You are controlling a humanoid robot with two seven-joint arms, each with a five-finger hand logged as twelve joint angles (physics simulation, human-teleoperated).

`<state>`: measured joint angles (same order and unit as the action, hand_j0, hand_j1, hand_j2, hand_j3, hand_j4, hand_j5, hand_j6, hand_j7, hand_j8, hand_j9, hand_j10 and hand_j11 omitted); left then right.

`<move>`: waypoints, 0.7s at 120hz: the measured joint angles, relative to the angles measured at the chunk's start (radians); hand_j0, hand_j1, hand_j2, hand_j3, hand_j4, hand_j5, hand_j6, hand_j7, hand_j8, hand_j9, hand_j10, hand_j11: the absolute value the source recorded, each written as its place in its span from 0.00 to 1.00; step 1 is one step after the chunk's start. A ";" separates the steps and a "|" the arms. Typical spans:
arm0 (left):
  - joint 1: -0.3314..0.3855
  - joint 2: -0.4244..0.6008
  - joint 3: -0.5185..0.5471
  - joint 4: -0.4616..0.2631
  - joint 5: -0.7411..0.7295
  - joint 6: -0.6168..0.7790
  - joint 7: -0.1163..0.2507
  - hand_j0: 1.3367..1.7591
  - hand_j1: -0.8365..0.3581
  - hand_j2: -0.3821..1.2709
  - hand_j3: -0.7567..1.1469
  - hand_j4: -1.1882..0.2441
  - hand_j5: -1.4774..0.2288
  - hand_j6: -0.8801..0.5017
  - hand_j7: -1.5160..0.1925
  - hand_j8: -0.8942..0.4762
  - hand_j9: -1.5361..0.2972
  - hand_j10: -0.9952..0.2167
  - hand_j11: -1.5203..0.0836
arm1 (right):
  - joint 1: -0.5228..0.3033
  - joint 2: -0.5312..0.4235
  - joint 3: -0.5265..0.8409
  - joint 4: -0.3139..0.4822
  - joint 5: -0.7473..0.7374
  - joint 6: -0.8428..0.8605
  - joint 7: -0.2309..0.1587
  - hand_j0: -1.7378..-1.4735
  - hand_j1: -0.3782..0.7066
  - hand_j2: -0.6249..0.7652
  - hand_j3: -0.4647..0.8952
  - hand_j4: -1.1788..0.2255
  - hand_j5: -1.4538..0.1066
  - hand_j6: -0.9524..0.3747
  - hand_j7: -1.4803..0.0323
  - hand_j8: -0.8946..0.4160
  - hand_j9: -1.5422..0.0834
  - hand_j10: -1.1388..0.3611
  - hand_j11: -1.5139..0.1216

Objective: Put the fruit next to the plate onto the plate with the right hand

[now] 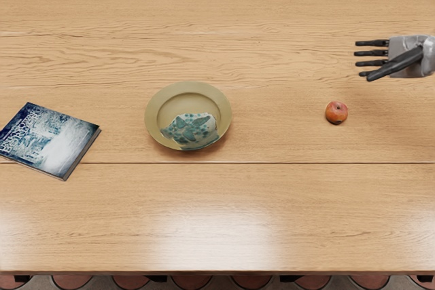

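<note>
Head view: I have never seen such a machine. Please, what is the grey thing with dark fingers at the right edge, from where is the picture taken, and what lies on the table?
There is one picture, a simulator's render. It is taken from the robot's head and looks down at a slant on a wooden table. The grey thing is the right robot hand; its arm comes in from the right edge. Its fingers are stretched out and it holds nothing. On the table lies a small red fruit, apart from the hand. Further left is a yellowish plate with a teal patterned object in it. A book lies near the left edge. The left arm is not visible.
</note>
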<state>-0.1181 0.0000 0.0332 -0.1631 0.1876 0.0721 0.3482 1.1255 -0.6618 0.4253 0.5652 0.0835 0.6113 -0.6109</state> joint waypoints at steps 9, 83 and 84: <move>0.000 0.000 0.000 0.000 0.000 0.000 0.000 0.76 0.97 0.23 0.40 0.82 0.85 0.62 0.87 0.64 0.82 0.81 0.93 | -0.002 -0.004 0.006 0.002 0.000 0.000 0.000 0.30 0.03 0.45 0.34 0.84 0.93 0.72 0.98 0.68 0.95 0.76 0.93; 0.018 0.000 -0.003 0.002 0.001 0.000 0.000 0.76 0.97 0.23 0.40 0.82 0.85 0.62 0.87 0.64 0.82 0.81 0.93 | 0.303 0.102 -0.367 0.327 -0.750 -0.122 0.000 0.30 0.03 0.45 0.34 0.84 0.93 0.72 0.98 0.68 0.95 0.76 0.93; 0.018 0.000 -0.003 0.002 0.001 0.000 0.000 0.76 0.97 0.23 0.40 0.82 0.85 0.62 0.87 0.64 0.82 0.81 0.93 | 0.304 0.103 -0.372 0.330 -0.752 -0.127 0.000 0.30 0.03 0.45 0.34 0.84 0.93 0.72 0.98 0.68 0.95 0.76 0.93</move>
<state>-0.0997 0.0000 0.0300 -0.1608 0.1883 0.0721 0.3482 1.4295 -0.5589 0.0533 0.8957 -0.6687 0.4845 -0.6109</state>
